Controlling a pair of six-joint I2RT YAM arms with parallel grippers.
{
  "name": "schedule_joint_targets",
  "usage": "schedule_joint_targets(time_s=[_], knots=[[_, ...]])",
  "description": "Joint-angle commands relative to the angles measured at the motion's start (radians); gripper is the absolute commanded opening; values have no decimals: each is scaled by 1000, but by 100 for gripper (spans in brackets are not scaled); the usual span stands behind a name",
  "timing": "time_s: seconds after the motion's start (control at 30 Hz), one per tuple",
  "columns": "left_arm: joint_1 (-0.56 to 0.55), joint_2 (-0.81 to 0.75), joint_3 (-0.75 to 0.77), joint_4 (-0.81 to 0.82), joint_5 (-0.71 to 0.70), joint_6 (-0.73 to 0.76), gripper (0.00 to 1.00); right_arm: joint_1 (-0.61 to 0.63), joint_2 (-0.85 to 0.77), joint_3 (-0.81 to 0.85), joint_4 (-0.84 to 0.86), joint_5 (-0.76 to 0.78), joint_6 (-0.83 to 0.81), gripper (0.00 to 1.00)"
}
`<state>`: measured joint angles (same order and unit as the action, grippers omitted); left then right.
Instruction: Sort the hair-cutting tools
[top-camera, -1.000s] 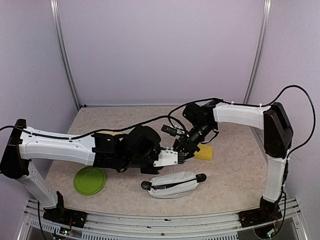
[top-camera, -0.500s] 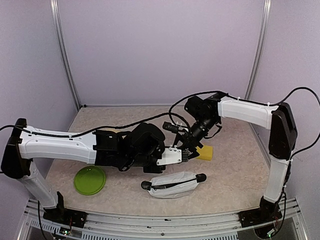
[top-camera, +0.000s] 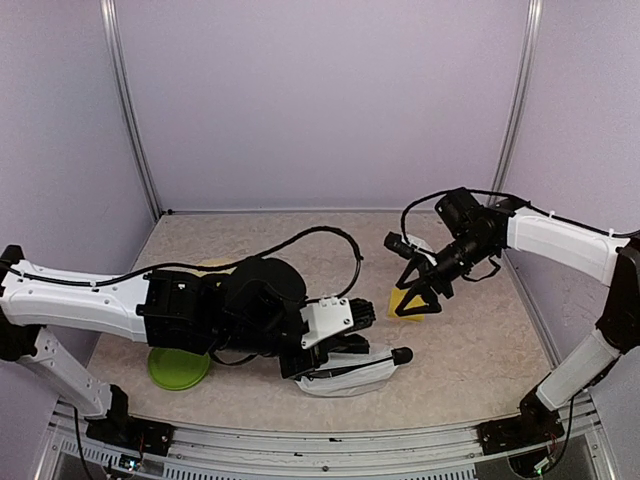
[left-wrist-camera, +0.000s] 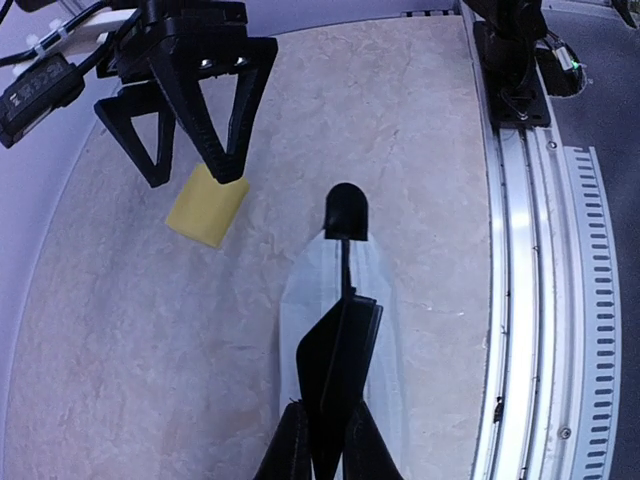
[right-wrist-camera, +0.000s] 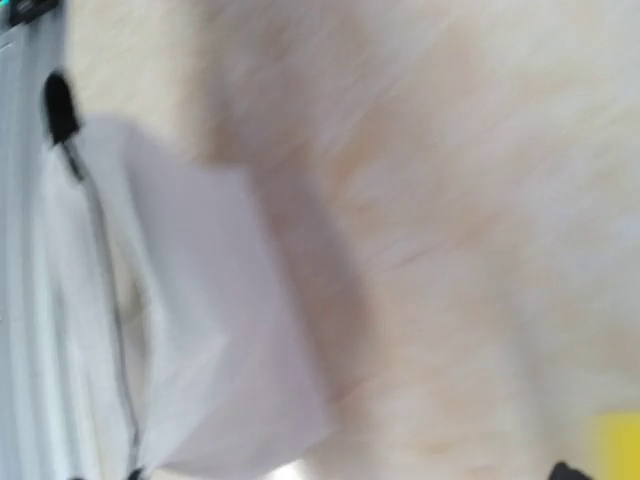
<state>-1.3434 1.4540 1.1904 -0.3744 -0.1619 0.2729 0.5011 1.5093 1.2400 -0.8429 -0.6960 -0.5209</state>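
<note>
My left gripper (top-camera: 345, 347) is shut on a small black wedge-shaped piece, the comb guard (left-wrist-camera: 342, 350). It holds the guard high above the white zip pouch (top-camera: 352, 374), in line with the zip. In the left wrist view the gripper (left-wrist-camera: 328, 412) pinches the guard's near end, and the pouch (left-wrist-camera: 385, 320) lies beneath. My right gripper (top-camera: 415, 308) is open and empty, hanging over a yellow block (top-camera: 401, 299); it also shows in the left wrist view (left-wrist-camera: 192, 178). The scissors, clipper and pin are out of view. The right wrist view is blurred and shows the pouch (right-wrist-camera: 170, 330).
A green plate (top-camera: 178, 368) lies at the near left, partly under my left arm. The yellow block (left-wrist-camera: 207, 205) sits on the mat right of centre. The pouch's black end (left-wrist-camera: 347, 212) points towards the right arm. The table's metal rail (left-wrist-camera: 530, 300) runs along the near edge.
The two grippers were together beside the yellow block. My left gripper has swung nearer, over the pouch, with the black guard. My right arm has pulled back to the right.
</note>
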Motion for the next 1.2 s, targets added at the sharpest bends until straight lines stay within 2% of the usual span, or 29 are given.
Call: schedule_joint_targets(time_s=[0.0,0.2,0.33,0.57,0.73,0.87,1.03,1.17], knots=[[-65,64,-6,-16,-48,-154,0,-3,65,-75,-77,-141,9,96],[-92,134,12,-22,-87,-228,0,-1,74,-140,-140,-222,-44,83],[-96,169,16,-20,-109,-246,0,0,95,-160,-187,-275,-88,63],[-96,221,40,-57,-223,-255,0,18,154,-154,-216,-282,-126,57],[-92,250,46,-82,-273,-261,0,43,185,-149,-218,-281,-124,48],[-90,259,40,-77,-287,-259,0,54,195,-136,-215,-268,-117,39],[-89,276,37,-89,-328,-250,0,57,210,-121,-233,-295,-133,18],[-82,291,33,-90,-357,-240,0,57,225,-102,-261,-341,-158,14]])
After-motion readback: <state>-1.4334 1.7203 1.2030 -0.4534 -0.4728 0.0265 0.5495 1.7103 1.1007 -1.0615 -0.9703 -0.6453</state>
